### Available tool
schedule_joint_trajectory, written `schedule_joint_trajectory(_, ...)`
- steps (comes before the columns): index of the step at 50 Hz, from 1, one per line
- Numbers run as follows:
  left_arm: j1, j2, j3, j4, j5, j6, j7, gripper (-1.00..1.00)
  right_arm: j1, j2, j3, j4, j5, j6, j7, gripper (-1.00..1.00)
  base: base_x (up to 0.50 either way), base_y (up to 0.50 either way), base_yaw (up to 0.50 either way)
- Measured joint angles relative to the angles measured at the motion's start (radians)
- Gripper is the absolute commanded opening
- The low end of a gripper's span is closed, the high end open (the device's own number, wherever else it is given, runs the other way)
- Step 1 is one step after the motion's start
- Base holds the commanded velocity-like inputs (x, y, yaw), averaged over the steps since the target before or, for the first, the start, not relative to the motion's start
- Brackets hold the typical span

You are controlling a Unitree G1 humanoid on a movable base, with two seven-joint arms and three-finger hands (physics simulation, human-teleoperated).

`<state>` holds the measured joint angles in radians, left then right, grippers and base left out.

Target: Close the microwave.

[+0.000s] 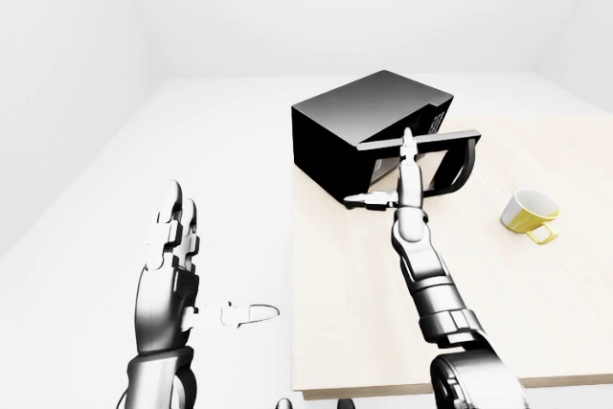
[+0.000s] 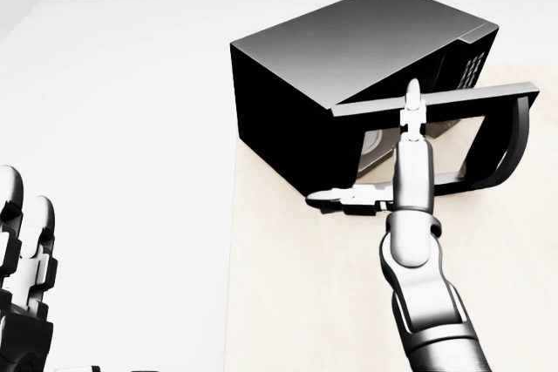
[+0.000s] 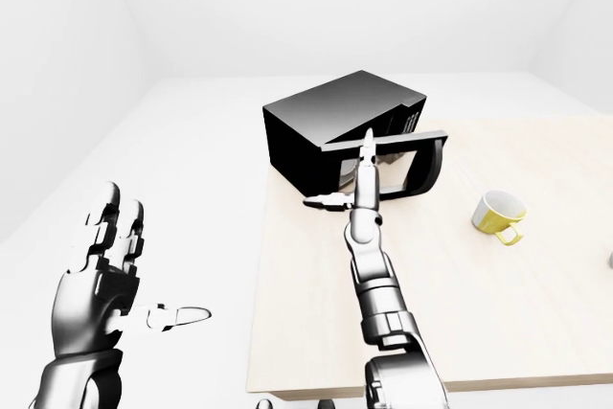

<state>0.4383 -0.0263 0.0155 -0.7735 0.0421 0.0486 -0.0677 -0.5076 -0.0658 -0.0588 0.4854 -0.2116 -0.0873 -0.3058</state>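
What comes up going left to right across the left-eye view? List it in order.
left hand → microwave → right hand reaching to the open microwave door → yellow mug, standing on the table.

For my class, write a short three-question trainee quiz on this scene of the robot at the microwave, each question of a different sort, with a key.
1. True or false: the microwave door is fully shut.
2. Which hand reaches to the door? A) left hand B) right hand C) both
3. Fill in: the yellow ____ stands upright on the table, to the right of the microwave in the left-eye view.

Key: 1 false, the door stands partly open. 2 B, its open fingers point up against the door's edge, while the left hand is held open off the table's left side. 3 mug.
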Motion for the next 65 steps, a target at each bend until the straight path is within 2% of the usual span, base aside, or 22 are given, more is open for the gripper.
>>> schedule_joint_trajectory(22,-0.001,0.000,0.000,0.004,0.002,-0.004,0.000,1.00,-0.271,0.011,0.002,0.344,-0.003,0.000,-0.030,1.00,0.00,0.00,0.00)
schedule_joint_trajectory(41,0.002,0.004,-0.012,0.010,0.013,-0.015,0.006,1.00,-0.440,0.066,0.004,0.622,-0.082,0.000,-0.101,1.00,0.01,0.00,0.00)
schedule_joint_trajectory(57,0.005,0.007,-0.014,0.006,0.013,-0.015,0.008,1.00,-0.502,0.073,-0.013,0.709,-0.067,0.000,-0.095,1.00,0.00,0.00,0.00)
schedule_joint_trajectory(65,0.005,0.006,-0.014,0.006,0.014,-0.015,0.008,1.00,-0.465,0.071,-0.009,0.648,-0.053,0.000,-0.084,1.00,0.00,0.00,0.00)
